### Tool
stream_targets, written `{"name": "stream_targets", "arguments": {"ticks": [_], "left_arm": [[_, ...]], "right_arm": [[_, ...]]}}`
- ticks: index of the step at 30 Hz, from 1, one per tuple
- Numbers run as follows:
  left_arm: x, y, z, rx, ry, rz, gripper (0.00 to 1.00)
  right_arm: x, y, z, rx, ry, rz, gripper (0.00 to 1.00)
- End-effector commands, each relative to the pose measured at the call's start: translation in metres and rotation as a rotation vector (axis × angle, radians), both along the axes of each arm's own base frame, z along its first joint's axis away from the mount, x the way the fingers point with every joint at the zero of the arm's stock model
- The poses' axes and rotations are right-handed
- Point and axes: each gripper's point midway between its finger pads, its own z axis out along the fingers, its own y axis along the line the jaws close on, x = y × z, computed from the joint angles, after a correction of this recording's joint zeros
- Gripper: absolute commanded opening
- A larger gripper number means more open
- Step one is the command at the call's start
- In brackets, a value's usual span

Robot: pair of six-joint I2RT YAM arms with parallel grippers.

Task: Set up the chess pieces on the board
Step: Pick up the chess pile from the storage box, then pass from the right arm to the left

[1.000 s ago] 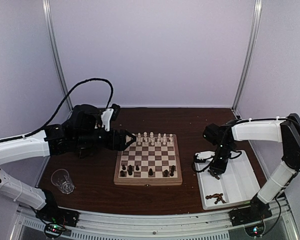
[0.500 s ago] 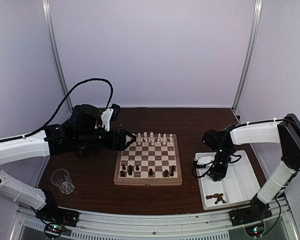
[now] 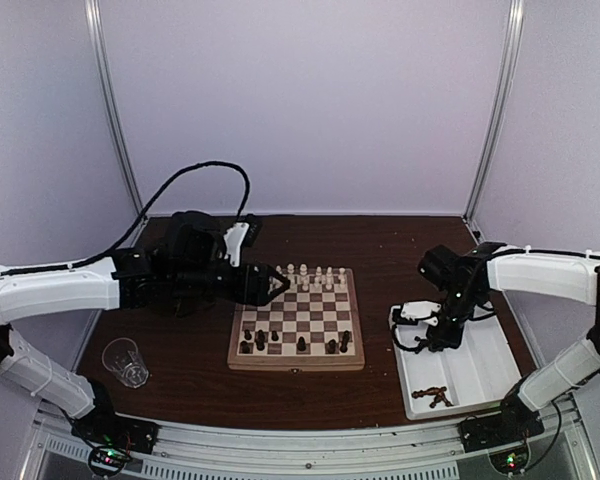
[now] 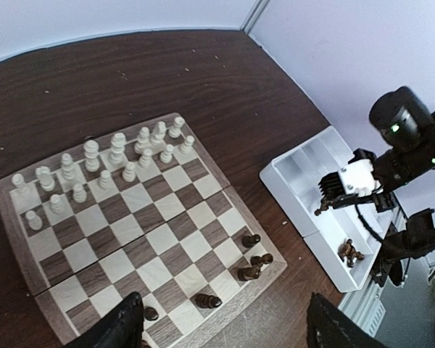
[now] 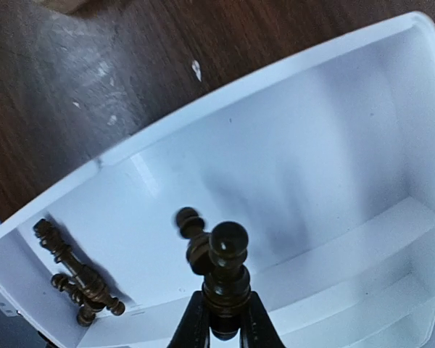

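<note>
My right claw [image 5: 221, 320] is pinching a dark chessman [image 5: 227, 250] by its lower part, the two fingers [image 5: 191, 326] pressed against it from either side and its round head pointing up at my wrist camera. It hangs over the far left compartment of the white tray [image 3: 480, 372], which sits on the right of the worktop [image 3: 380, 250], well apart from the board [image 3: 296, 318]. Just behind the held piece another small dark shape [image 5: 187, 220] shows against the tray floor; I cannot tell whether it touches the one I hold. A few more dark pieces [image 3: 436, 397] lie on their sides at the near end of the same compartment. My left claw [image 3: 276, 284] is spread wide and holds nothing, its fingers [image 4: 127, 326] far apart; it hovers above the far left corner of the board. The board lies flat in the middle of the worktop. The cream-white pieces [image 3: 310, 275] stand upright in two rows along its far edge. A handful of dark pieces [image 3: 302, 344] stand spaced along its near edge, with gaps between them, and the middle squares are bare. A clear glass [image 3: 126, 362] stands upright on the near left of the worktop, well away from the board.
</note>
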Motion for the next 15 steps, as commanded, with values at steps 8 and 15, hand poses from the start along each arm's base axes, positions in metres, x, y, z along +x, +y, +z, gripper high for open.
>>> {"name": "stream_targets", "arguments": {"ticks": [8, 15], "left_arm": [[-0.035, -0.133, 0.006, -0.192, 0.057, -0.350, 0.67], [-0.051, -0.192, 0.014, -0.370, 0.092, -0.514, 0.67]], "right_arm": [[-0.017, 0.038, 0.092, 0.343, -0.086, 0.057, 0.01], [-0.025, 0.055, 0.124, 0.486, -0.085, 0.057, 0.01]]}}
